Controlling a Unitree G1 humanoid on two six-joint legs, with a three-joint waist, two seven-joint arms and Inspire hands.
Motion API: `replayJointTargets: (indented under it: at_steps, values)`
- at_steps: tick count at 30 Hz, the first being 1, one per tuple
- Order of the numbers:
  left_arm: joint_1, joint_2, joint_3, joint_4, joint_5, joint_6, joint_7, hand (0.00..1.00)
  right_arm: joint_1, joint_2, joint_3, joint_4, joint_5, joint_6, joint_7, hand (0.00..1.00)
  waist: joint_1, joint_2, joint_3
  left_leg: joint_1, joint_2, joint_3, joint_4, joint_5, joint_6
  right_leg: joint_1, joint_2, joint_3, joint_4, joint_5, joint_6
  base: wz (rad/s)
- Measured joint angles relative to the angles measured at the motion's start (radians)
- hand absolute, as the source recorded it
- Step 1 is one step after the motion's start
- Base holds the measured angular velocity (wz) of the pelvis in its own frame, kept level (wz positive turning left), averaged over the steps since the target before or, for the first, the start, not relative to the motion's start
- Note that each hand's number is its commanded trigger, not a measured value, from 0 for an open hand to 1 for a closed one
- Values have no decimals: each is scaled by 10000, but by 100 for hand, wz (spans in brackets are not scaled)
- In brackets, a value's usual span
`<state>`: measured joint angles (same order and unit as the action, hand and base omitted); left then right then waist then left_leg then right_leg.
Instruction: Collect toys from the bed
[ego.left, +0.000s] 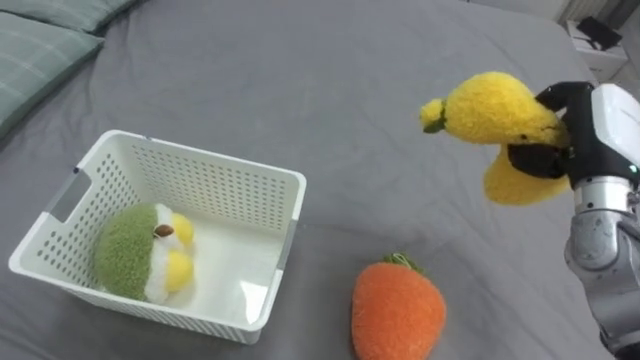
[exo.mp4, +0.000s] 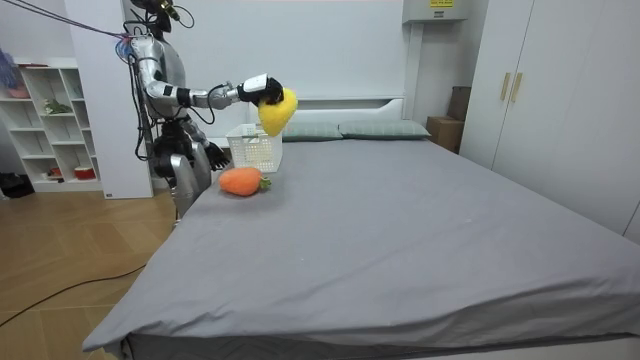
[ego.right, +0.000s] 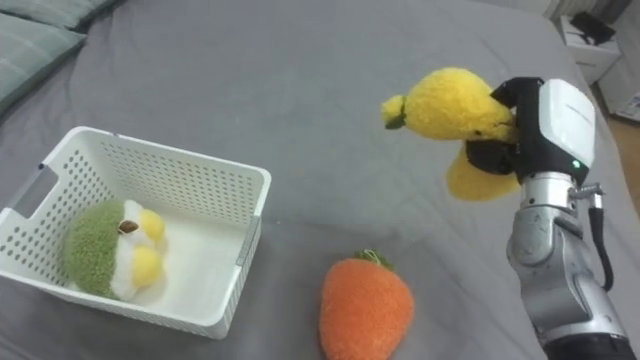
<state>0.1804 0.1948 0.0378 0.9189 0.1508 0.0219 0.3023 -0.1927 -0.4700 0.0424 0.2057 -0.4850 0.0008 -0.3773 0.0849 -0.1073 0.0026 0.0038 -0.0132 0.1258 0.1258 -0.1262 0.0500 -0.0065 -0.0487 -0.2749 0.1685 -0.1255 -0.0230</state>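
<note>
Right hand (ego.left: 598, 128) has its fingers curled round the yellow plush toy (ego.left: 495, 110), held up over the grey bed (ego.left: 330, 70). Orange plush (ego.left: 398, 310) lies on the sheet beside the white basket (ego.left: 200, 165), and a green plush (ego.left: 135, 250) sits inside it. The room view adds the robot standing at the bed's edge, left hand (exo.mp4: 213, 155) low at its side.

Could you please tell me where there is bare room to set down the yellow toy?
The white basket's right half, between the green plush toy and its right wall, is bare. The bed is free beyond the basket and between it and the orange plush toy. Crowded: the basket's left half. The right robot hand holds the yellow toy.
</note>
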Motion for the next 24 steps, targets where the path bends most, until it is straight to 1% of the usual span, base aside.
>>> replayJointTargets:
  at_steps: [2,6,9,11,12,14,15,17,19,21,22,24]
  values:
    - [-77,-91,122,4,204,0,15,0,-20,-1,-15,-572,-280,0,89,100,17,-21,0,8,-1,4,0,-16,1,2,-6,-3,23,-16,8,0]
    - [-101,-239,376,40,198,0,119,0,-20,2,-14,-1078,-621,19,241,100,82,-81,33,160,-3,-12,-1,-61,0,172,-2,-7,6,-32,30,0]
    - [-124,-243,395,41,201,3,133,0,-21,44,8,-1818,-677,79,594,100,169,-141,69,239,-8,-100,13,-107,-5,262,3,-18,2,-55,37,0]
    - [-218,-243,369,52,200,3,141,0,-27,74,13,-2323,-656,77,769,100,305,-226,113,247,-9,-158,40,-115,-10,290,10,-20,10,-58,33,2]
    - [-228,-246,356,53,201,3,141,0,-42,114,14,-2407,-673,79,805,100,324,-240,114,247,-9,-162,46,-115,-10,290,10,-20,18,-58,33,4]
    - [-234,-258,284,69,187,5,126,0,-358,485,104,-2502,-765,79,957,100,333,-233,121,243,-20,-200,75,-122,-5,325,6,-36,15,-57,34,4]
    - [-239,-259,246,67,195,5,119,0,-447,579,145,-2504,-769,86,982,100,347,-227,124,243,-22,-204,76,-124,-3,327,5,-38,14,-57,34,0]
    - [-285,-278,166,66,198,12,88,0,-652,999,235,-2558,-793,122,1203,100,408,-213,133,219,-23,-212,75,-131,-2,314,6,-40,9,-58,35,0]
    - [-350,-281,161,67,196,25,66,0,-662,1133,465,-2754,-661,194,1447,100,585,-196,133,163,-23,-228,72,-133,-4,294,11,-51,9,-58,36,0]
    - [-422,-317,166,67,197,39,63,0,-678,1339,708,-2917,-666,213,1821,100,597,-173,133,155,-26,-290,72,-134,-4,297,8,-116,5,-58,36,9]
    - [-494,-373,166,68,203,61,63,0,-679,1470,806,-2968,-667,213,2009,100,595,-151,135,153,-35,-361,76,-132,-3,301,5,-197,5,-57,36,17]
    - [-601,-490,179,69,503,145,51,0,-680,1563,985,-3006,-681,222,2254,100,708,-114,129,141,-44,-439,73,-131,-3,314,7,-249,7,-57,38,13]
